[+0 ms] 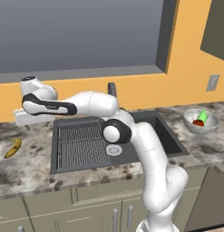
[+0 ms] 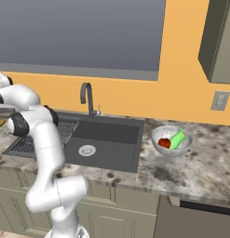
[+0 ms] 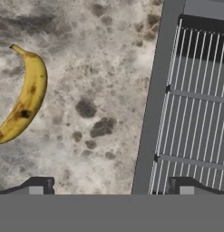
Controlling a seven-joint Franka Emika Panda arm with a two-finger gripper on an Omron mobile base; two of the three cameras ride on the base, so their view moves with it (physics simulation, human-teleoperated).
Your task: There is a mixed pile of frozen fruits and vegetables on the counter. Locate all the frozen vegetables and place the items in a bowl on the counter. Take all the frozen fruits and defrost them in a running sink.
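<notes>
My pincer hangs wide open and empty over the table, one fingertip above the speckled stone, the other above the ribbed rack of the sink. The banana lies flat on the table, well clear of the fingertips. Farther off, past the sink, the bowl holds the tomato and green vegetable.
</notes>
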